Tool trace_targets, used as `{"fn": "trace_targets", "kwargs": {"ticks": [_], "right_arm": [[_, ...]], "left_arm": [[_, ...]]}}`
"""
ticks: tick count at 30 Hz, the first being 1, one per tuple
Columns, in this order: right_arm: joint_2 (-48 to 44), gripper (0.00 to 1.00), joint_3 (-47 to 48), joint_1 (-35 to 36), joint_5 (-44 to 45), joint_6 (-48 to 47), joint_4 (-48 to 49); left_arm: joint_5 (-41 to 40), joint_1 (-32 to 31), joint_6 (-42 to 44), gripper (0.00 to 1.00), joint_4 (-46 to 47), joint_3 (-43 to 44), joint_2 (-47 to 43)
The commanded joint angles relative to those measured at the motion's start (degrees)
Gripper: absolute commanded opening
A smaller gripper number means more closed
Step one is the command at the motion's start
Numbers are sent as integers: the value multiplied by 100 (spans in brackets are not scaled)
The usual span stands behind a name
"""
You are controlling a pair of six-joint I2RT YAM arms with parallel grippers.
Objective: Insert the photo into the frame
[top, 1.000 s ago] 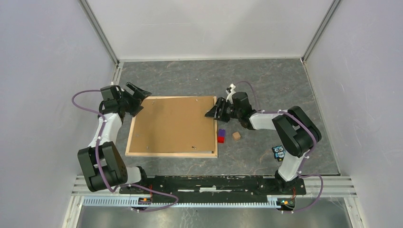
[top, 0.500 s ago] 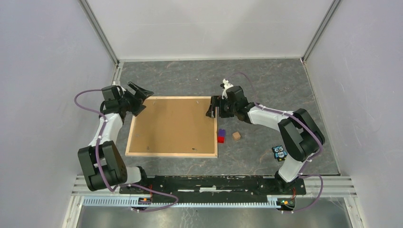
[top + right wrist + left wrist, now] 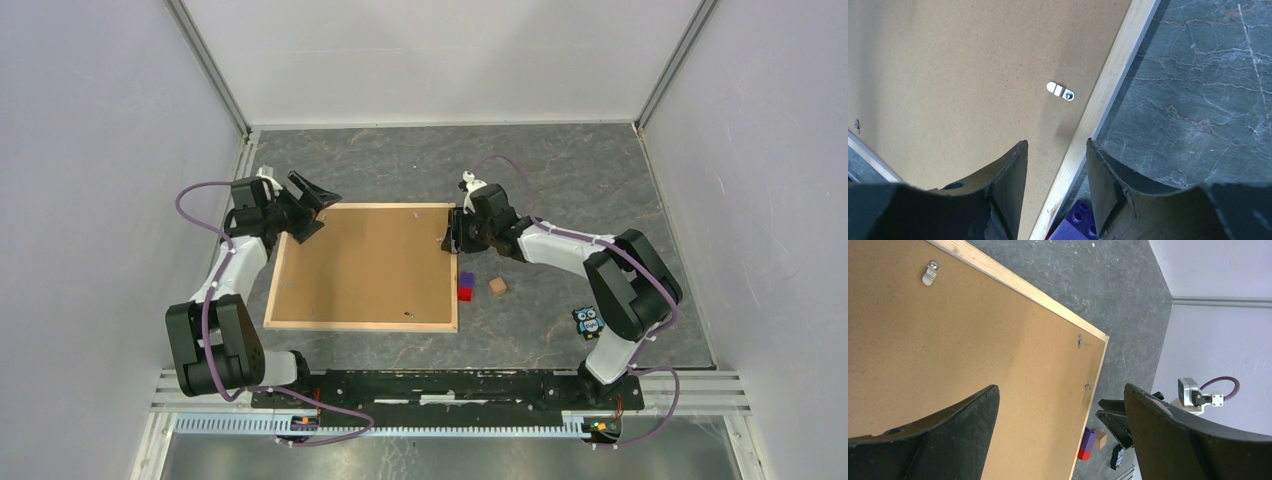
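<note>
The frame (image 3: 360,326) lies face down on the table with the brown backing board (image 3: 365,265) set inside its light wooden slats. The photo is hidden. My left gripper (image 3: 312,208) is open and empty, hovering over the frame's far left corner; its wrist view shows the board (image 3: 948,340) and rim (image 3: 1048,302) between its jaws (image 3: 1062,387). My right gripper (image 3: 452,232) is open at the right rim near the far corner. In its wrist view its jaws (image 3: 1056,142) straddle the slat (image 3: 1113,70), beside a metal clip (image 3: 1060,91).
A purple-and-red brick (image 3: 465,286) lies against the frame's right slat, with a small wooden cube (image 3: 497,287) beside it. A blue owl figure (image 3: 587,321) stands near the right arm's base. White walls close in on both sides.
The frame's right side still lies flat. My right gripper has turned onto the right rim. My left gripper has moved right, over the far left corner.
</note>
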Motion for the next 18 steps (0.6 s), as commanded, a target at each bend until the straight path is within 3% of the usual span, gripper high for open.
{"fn": "trace_targets", "kwargs": {"ticks": [1, 9, 18], "right_arm": [[31, 51, -57, 39, -60, 84, 299], [391, 38, -71, 53, -331, 272, 613], [644, 45, -103, 144, -567, 442, 964]], "left_arm": [[234, -44, -157, 100, 283, 6, 15], [251, -47, -184, 100, 314, 8, -33], [261, -44, -186, 100, 340, -4, -67]]}}
